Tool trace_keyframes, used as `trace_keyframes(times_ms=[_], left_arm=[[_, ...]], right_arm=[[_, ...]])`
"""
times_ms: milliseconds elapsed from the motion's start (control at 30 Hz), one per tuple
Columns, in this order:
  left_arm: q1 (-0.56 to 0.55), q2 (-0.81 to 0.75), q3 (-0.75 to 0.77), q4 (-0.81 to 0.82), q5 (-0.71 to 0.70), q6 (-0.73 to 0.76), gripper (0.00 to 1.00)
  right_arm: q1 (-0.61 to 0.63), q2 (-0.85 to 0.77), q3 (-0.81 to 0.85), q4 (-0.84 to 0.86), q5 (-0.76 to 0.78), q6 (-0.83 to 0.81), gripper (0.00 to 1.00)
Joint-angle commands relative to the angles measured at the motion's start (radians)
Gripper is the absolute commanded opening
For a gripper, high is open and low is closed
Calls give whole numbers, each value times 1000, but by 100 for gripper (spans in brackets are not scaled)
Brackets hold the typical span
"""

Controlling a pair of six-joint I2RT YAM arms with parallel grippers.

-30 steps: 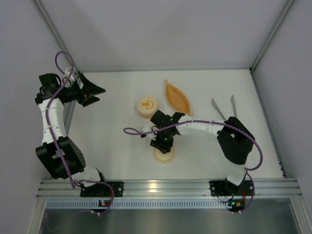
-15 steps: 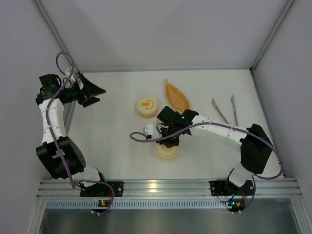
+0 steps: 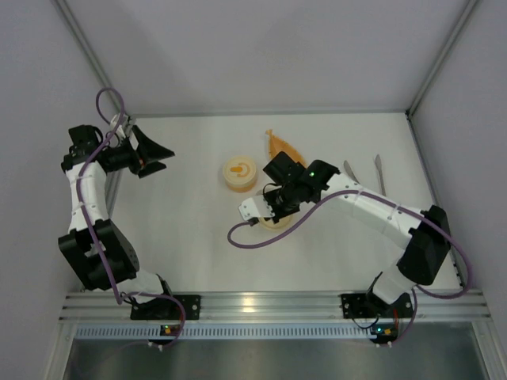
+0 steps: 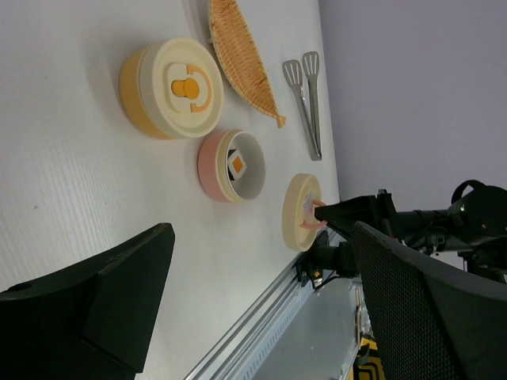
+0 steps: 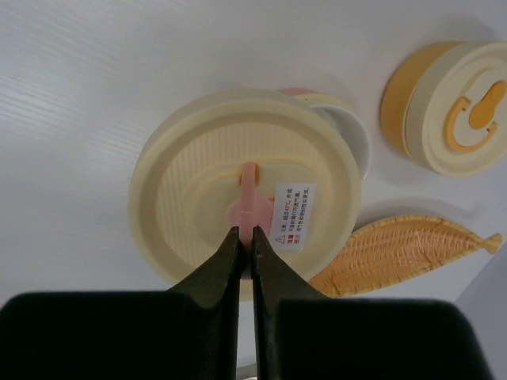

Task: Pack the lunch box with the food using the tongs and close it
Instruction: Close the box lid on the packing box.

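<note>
My right gripper (image 5: 245,234) is shut on the pink handle (image 5: 250,198) of a cream lid (image 5: 190,182), holding the lid slightly tilted above the table (image 4: 302,212). Just behind the lid stands the lunch box (image 4: 215,166), a pink bowl with a white inside, with a white sushi-like roll (image 4: 237,164) of food in it. In the top view the right gripper (image 3: 277,207) and its arm hide the box. The tongs (image 3: 379,172) lie at the right (image 4: 306,99). My left gripper (image 3: 154,155) hangs open and empty at the far left (image 4: 263,234).
A closed yellow container (image 3: 239,173) with an orange handle on its cream lid stands left of the box. The orange boat-shaped dish (image 3: 279,146) lies behind the right arm. A purple cable loops over the table near the front.
My right gripper shut on the lid's handle near the front of the table, then lifted the lid and carried it back towards the lunch box. The left arm barely moved.
</note>
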Motion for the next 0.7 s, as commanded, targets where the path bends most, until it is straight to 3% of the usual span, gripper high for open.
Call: trace_keyframes(times_ms=[0, 300, 667], left_arm=[[8, 23, -8, 6, 50, 67, 98], [14, 57, -33, -37, 67, 136, 98], [23, 63, -43, -57, 49, 176, 98]], right_arm=[[-49, 78, 74, -16, -33, -139, 0], [-109, 260, 295, -99, -64, -168, 0], [-144, 311, 252, -40, -79, -213, 0]])
